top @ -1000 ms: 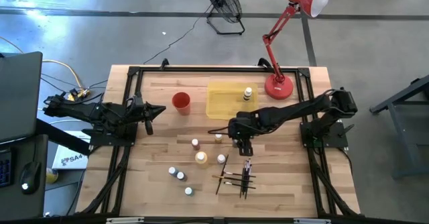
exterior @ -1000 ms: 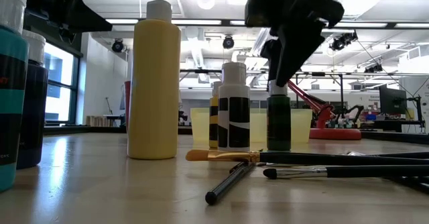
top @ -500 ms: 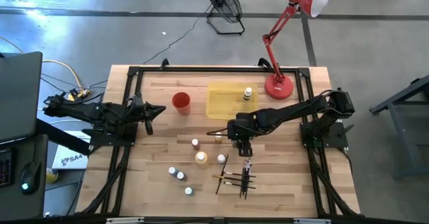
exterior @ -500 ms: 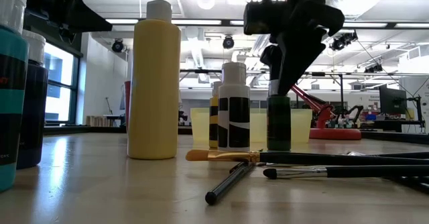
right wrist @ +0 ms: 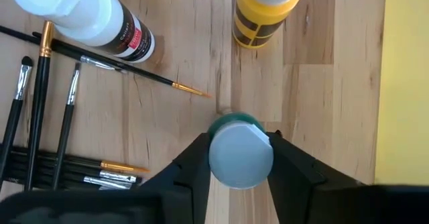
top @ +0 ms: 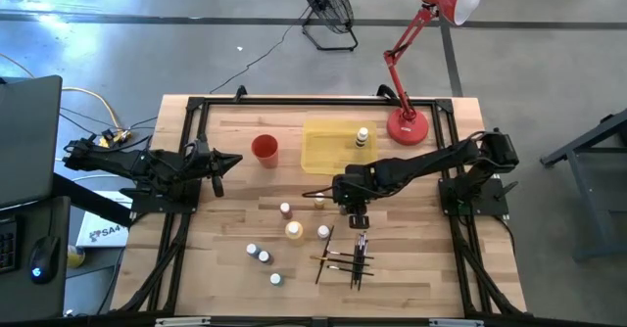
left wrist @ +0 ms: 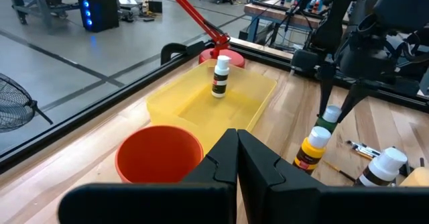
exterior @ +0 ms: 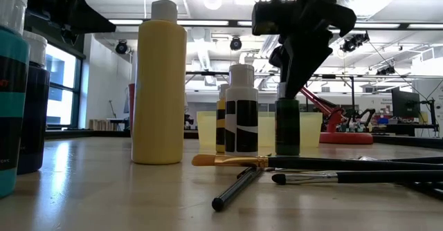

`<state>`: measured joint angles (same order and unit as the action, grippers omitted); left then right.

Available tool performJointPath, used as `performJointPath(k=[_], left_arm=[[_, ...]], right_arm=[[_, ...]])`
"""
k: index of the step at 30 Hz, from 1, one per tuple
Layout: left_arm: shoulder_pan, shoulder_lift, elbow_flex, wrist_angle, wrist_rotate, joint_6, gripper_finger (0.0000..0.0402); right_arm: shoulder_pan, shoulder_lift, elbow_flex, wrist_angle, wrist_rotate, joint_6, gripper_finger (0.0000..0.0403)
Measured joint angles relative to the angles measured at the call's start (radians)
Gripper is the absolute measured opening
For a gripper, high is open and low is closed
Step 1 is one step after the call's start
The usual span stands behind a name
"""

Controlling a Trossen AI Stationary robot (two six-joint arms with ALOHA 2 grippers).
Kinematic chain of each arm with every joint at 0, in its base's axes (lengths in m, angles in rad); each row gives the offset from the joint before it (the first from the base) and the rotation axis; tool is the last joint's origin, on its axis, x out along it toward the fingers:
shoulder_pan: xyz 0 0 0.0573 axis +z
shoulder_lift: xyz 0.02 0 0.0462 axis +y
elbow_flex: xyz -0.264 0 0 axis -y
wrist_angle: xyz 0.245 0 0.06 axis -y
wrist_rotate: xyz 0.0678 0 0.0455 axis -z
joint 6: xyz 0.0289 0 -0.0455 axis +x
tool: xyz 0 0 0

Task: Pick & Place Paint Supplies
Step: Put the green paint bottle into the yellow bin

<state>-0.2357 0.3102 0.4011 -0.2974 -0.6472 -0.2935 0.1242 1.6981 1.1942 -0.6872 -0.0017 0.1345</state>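
My right gripper (right wrist: 240, 158) hangs over the middle of the table (top: 355, 210), shut on a green bottle with a pale cap (exterior: 288, 127) that stands on the wood. Other small bottles stand around it (top: 294, 230) (top: 319, 202) (top: 264, 256), and one stands in the yellow tray (top: 361, 136). Several dark-handled paintbrushes (top: 348, 260) lie flat on the table near the front. My left gripper (left wrist: 236, 150) is shut and empty at the table's left side (top: 217, 165), next to the red cup (top: 265, 149). My right gripper pinches the green bottle's pale cap (right wrist: 241, 153) between its two fingers (right wrist: 198, 158), one on each side. The fingers come from above, pointing down. The bottle stands upright with its base on the table (exterior: 288, 151).
A translucent yellow tray (top: 328, 151) lies at the far middle, with a red lamp base (top: 407, 126) to its right. A tall yellow bottle (exterior: 159, 86) and dark bottles (exterior: 21, 99) stand near the table's front. Black frame rails (top: 196, 219) run along the table's sides.
My right gripper has gone down onto the green bottle. The pale cap showed below its fingers a second ago in the low view and is now covered by them. The bottle has stayed where it was.
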Motion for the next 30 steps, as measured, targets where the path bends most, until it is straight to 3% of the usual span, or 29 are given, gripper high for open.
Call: performJointPath(k=[17, 30], left_arm=[[0.000, 0.000, 0.000, 0.000, 0.000, 0.000, 0.0000], [0.000, 0.000, 0.000, 0.000, 0.000, 0.000, 0.0000]], right_arm=[[-0.003, -0.020, 0.000, -0.011, -0.002, 0.067, 0.0116], [-0.029, -0.228, 0.000, -0.014, 0.002, 0.204, 0.0110]])
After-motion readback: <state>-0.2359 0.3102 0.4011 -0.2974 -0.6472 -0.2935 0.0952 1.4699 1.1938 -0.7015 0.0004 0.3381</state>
